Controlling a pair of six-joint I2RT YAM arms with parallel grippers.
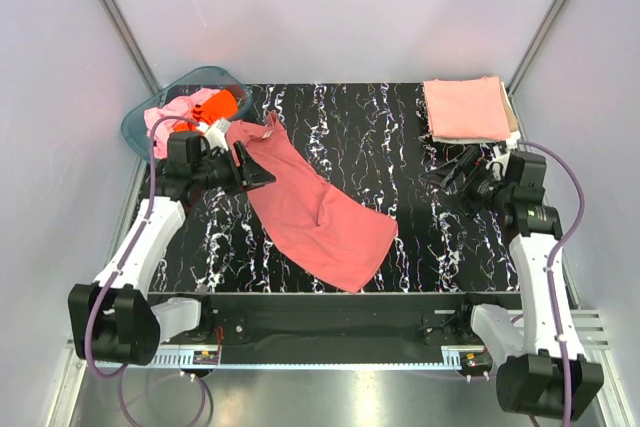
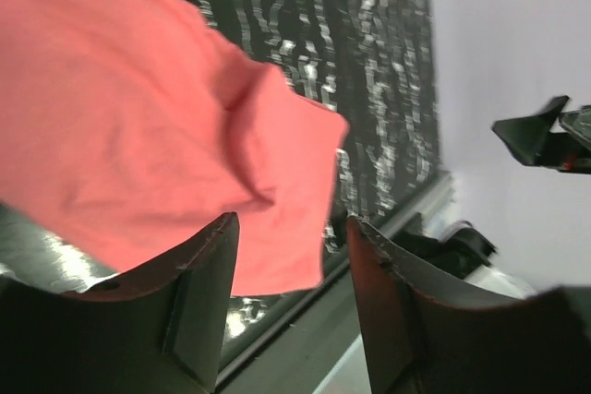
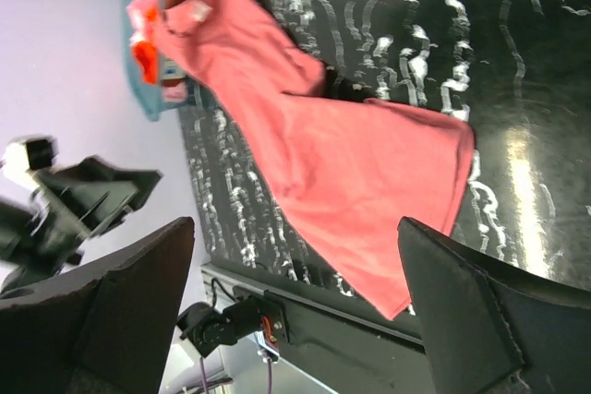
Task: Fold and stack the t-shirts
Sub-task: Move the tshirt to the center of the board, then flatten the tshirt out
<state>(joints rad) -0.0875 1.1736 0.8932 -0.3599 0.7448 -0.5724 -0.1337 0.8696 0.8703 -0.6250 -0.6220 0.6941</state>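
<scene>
A brick-red t-shirt (image 1: pixel 315 212) lies spread diagonally across the black marbled table (image 1: pixel 420 137), its collar with a white neck label (image 3: pixel 199 11) toward the far left. My left gripper (image 1: pixel 255 172) hovers at the shirt's upper left edge, jaws apart with nothing between them; in the left wrist view the shirt (image 2: pixel 138 117) lies beyond the left gripper (image 2: pixel 291 223). My right gripper (image 1: pixel 450 169) stands wide open over bare table, right of the shirt (image 3: pixel 351 154), with the right gripper (image 3: pixel 297 223) empty. A folded salmon-pink stack (image 1: pixel 465 109) rests at the far right corner.
A translucent teal tub (image 1: pixel 200 74) sits off the table's far left corner, holding a pink tee (image 1: pixel 165 112) and a bright orange tee (image 1: pixel 222 102). White walls enclose the table on three sides. The metal frame rail runs along the near edge.
</scene>
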